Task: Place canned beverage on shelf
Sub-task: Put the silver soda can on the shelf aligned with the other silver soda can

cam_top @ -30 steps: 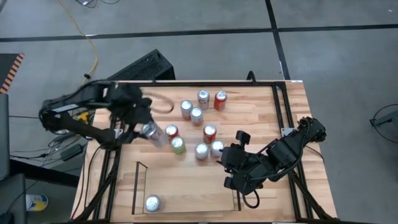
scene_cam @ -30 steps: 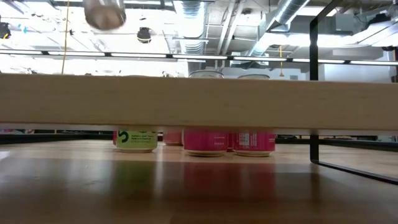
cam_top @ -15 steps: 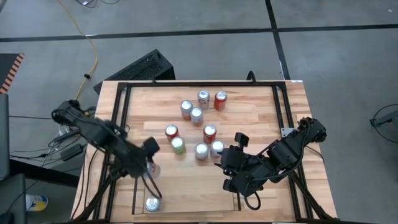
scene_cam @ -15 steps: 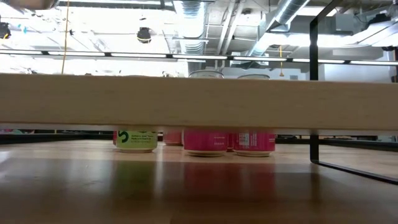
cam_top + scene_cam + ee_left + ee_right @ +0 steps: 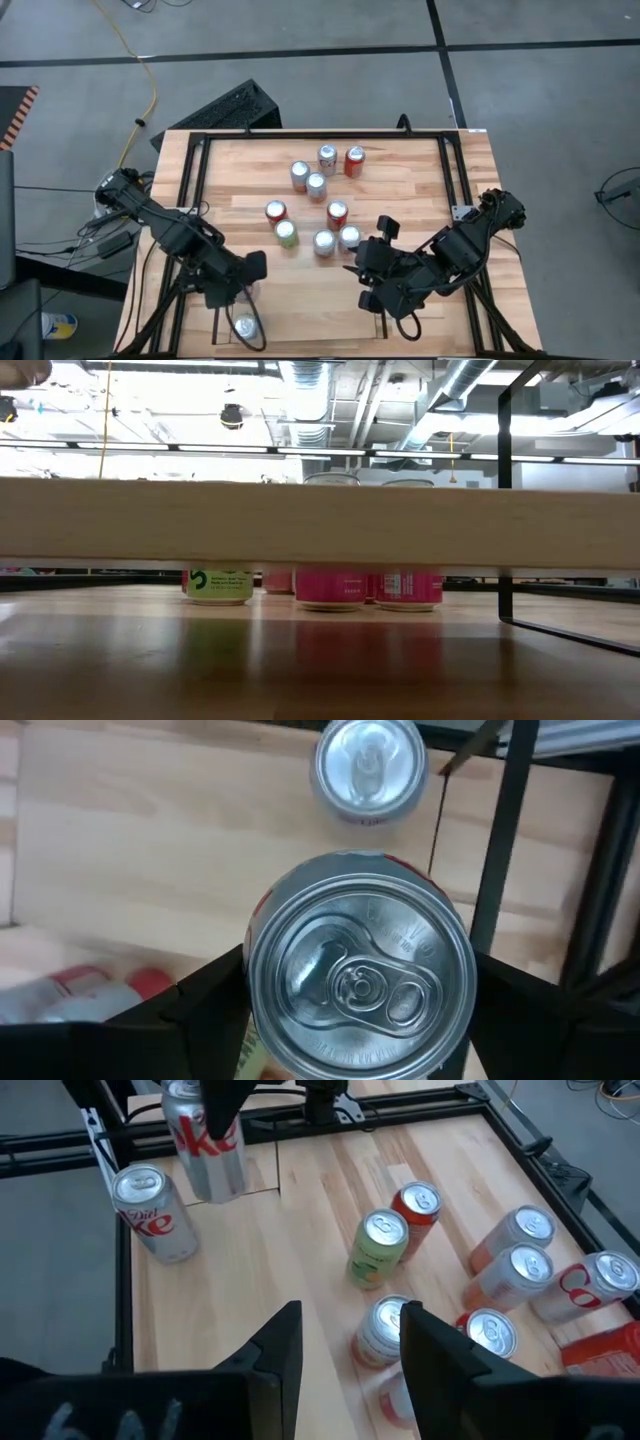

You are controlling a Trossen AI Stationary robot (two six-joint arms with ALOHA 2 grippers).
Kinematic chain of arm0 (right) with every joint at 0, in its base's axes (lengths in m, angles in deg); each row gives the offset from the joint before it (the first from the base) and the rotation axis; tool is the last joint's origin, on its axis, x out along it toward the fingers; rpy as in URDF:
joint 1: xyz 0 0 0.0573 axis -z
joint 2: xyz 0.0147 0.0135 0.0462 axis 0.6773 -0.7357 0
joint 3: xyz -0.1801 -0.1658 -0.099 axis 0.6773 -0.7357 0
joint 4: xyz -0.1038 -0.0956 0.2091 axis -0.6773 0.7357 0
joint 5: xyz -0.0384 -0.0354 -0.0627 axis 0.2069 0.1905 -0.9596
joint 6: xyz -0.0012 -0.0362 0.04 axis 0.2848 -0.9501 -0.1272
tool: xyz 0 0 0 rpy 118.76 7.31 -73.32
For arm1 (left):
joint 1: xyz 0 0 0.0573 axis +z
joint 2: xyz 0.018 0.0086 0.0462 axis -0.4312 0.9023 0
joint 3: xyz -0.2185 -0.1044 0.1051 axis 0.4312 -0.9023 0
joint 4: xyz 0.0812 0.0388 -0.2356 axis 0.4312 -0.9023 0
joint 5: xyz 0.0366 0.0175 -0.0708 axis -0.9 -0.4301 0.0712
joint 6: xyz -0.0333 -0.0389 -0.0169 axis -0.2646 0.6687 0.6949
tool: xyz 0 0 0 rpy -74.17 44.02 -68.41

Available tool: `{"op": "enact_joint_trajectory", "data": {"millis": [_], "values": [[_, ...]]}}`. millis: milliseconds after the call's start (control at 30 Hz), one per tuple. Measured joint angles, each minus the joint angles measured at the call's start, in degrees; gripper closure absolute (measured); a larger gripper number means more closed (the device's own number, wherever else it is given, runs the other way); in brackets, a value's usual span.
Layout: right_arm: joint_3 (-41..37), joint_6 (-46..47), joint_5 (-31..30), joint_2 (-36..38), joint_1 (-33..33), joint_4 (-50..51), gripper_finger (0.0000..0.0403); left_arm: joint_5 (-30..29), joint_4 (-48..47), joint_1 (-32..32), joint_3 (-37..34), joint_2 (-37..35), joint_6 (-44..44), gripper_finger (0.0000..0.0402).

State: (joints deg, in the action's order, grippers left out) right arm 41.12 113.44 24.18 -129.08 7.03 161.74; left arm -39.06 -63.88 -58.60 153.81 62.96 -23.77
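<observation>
Left gripper (image 5: 240,285) holds a can (image 5: 360,965) above the shelf (image 5: 222,300), just behind another can (image 5: 244,327) standing on its floor. Right gripper (image 5: 362,275) hangs in front of the cluster of cans (image 5: 318,200) mid-table.

light: bright, even, from overhead ceiling strips (image 5: 300,450) | glare: strips blown out | shadows: faint | blur: near can (image 5: 360,975) soft, plank (image 5: 320,520) defocused
</observation>
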Motion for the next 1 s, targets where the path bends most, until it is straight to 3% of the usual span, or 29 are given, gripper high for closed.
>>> {"op": "enact_joint_trajectory", "data": {"millis": [567, 1000], "values": [[0.00, -0.06, 0.17, -2.18, -0.39, 0.40, 0.0257, 1.82, 4.08, 3.20, -3.69, 1.90, -14.98, 0.0115], [0.00, 0.43, 0.14, -2.18, -0.36, 2.28, 0.0257, 5.01, 4.50, 4.26, -5.78, 1.84, -14.03, 0.0115]]}}
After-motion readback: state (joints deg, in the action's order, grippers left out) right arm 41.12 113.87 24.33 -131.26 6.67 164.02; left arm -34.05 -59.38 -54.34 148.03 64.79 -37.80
